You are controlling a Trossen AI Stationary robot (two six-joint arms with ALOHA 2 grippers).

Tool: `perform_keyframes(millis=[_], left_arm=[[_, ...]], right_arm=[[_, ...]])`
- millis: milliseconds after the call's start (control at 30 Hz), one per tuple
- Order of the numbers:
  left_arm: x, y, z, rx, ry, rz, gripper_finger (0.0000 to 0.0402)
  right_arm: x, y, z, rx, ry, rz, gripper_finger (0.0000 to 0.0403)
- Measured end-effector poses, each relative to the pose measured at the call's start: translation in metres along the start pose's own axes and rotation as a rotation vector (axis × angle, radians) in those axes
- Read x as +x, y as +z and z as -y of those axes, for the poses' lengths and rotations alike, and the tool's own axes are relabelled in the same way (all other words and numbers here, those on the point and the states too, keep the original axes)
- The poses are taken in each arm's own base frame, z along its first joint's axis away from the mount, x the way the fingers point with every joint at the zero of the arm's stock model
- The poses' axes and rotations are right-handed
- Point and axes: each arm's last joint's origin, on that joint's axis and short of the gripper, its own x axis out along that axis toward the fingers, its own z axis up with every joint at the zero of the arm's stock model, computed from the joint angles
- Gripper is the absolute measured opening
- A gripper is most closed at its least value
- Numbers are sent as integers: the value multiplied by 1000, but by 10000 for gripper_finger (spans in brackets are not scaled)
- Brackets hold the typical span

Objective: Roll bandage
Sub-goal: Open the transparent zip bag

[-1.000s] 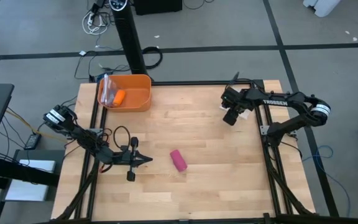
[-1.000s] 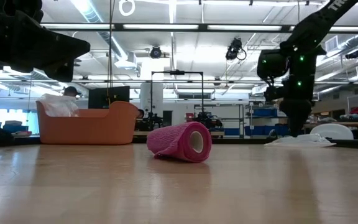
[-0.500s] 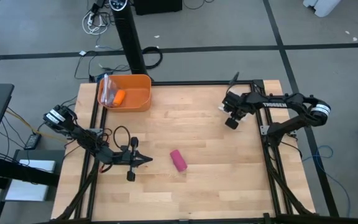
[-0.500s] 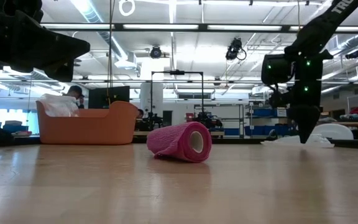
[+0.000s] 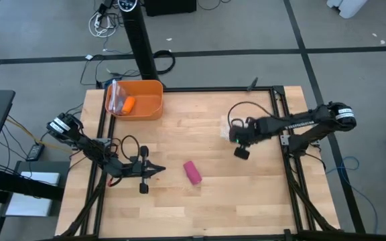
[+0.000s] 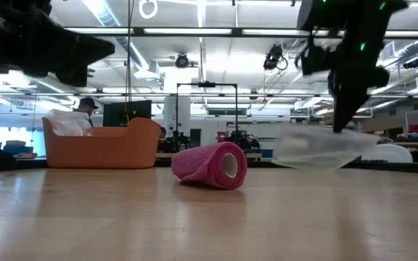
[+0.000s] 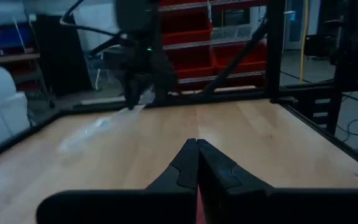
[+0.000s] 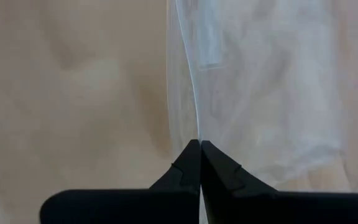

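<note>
Right end effector [image 8: 199, 144] pinching plastic bag [image 8: 272, 93]

The bandage [image 5: 191, 172] lies rolled on the table [image 5: 200, 201], near the middle toward the front. The left gripper [image 5: 158, 172] hovers above the table just to its left, fingers together and pointing at it. A bin [image 5: 146, 107] sits at the back left corner with a small object [image 5: 129, 104] inside. The right gripper [image 5: 232, 134] is right of centre, behind the bandage and well apart from it, pinching the edge of a plastic bag [image 6: 318, 147] held above the table.
</note>
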Motion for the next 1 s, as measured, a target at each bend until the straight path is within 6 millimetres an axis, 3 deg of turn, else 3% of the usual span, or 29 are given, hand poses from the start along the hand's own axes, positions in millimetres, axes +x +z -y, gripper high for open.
perform_keyframes(millis=[233, 467, 600, 833, 1000], left_arm=[[15, 16, 11, 124, 16, 51, 8], [38, 28, 28, 203, 38, -22, 16], [61, 44, 44, 234, 44, -110, 42], [91, 92, 64, 253, 71, -145, 92], [114, 109, 50, 239, 138, -274, 110]], right_arm=[[-50, -7, -59, -23, 62, 215, 1], [-83, -12, -94, -33, 209, 393, 0], [-95, -6, -105, -51, 276, 511, 0], [-96, -5, -106, -75, 249, 557, 0], [-96, -5, -106, -84, 245, 560, 0]])
